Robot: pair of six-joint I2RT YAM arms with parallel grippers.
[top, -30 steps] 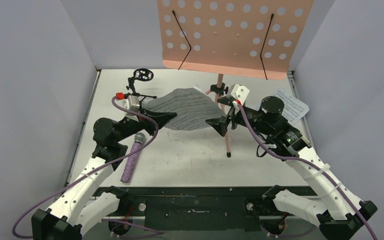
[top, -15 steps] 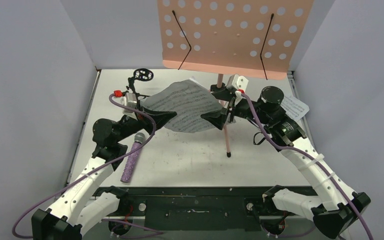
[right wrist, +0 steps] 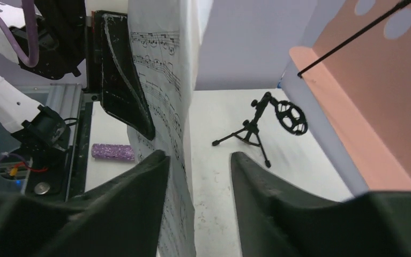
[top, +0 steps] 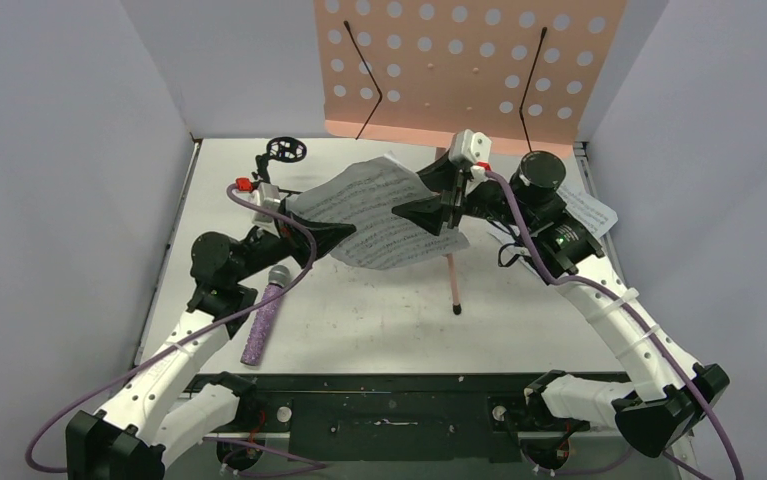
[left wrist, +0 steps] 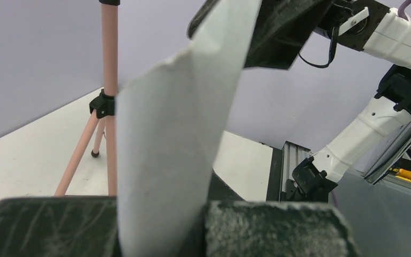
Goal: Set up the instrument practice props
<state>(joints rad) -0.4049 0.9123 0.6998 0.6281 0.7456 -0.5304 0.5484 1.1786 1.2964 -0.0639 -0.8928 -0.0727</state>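
A white sheet-music page [top: 379, 215] hangs in the air between both grippers, in front of the pink perforated music stand [top: 459, 70]. My left gripper [top: 334, 235] is shut on its left edge; the left wrist view shows the page [left wrist: 176, 134] pinched between the pads. My right gripper [top: 414, 212] sits at the page's right edge with its jaws apart; in the right wrist view the page [right wrist: 163, 69] lies against one finger only. The purple glitter microphone [top: 264, 315] lies on the table by the left arm. The small black mic stand [top: 281, 160] stands at the back left.
The stand's pink pole [top: 452, 280] and legs come down just right of the page, under the right wrist. A second sheet-music page [top: 589, 210] lies at the back right behind the right arm. Grey walls close in the left, right and back sides.
My right gripper has risen and moved back towards the music stand, its jaws not yet closed on the page's right side. The left gripper has barely moved, still holding the page.
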